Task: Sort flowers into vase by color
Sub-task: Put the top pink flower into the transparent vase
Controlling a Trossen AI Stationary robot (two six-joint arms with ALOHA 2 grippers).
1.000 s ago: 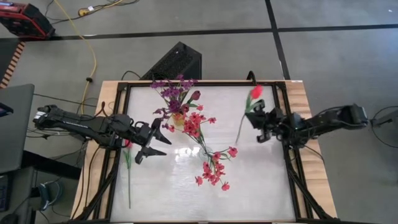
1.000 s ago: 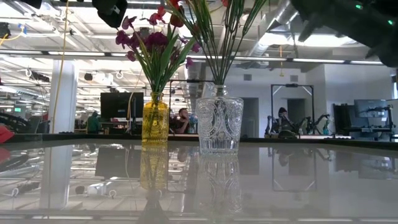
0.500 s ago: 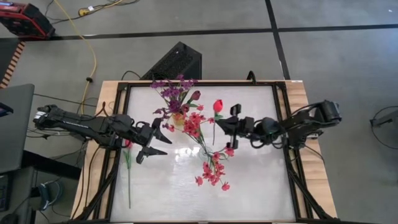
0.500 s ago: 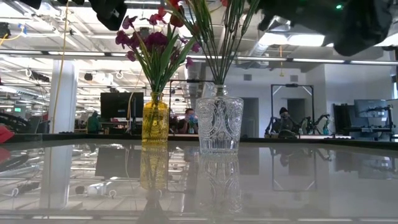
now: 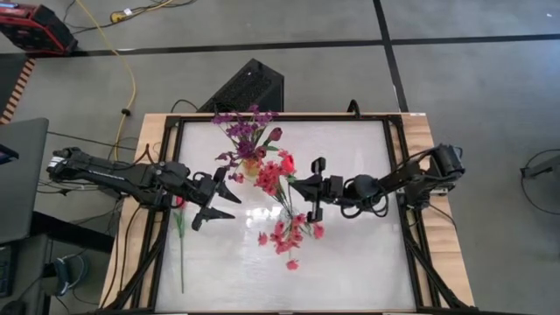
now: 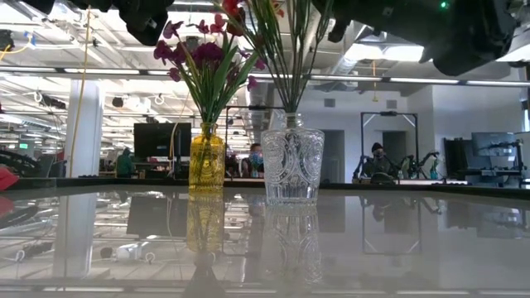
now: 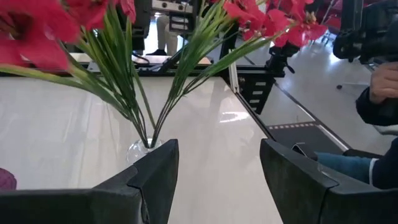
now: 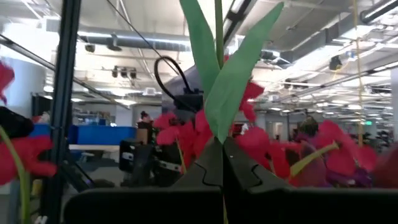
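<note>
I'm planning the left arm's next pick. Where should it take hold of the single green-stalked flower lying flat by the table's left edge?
Grip the single green-stalked flower at mid-stalk, coming straight down with the fingers across it. The stalk lies flat and bare there, and its red bud end is tucked under the left arm. The open left end effector hovers nearby, while the right end effector holds a red tulip.

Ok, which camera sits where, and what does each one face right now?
High: overhead, looking down; both arms, left end effector, right end effector.
Low: table height, facing clear vase and yellow vase.
Left wrist: past its open fingers toward the clear vase.
Right wrist: fingers shut on red tulip stem.
Shared: red blossoms.
</note>
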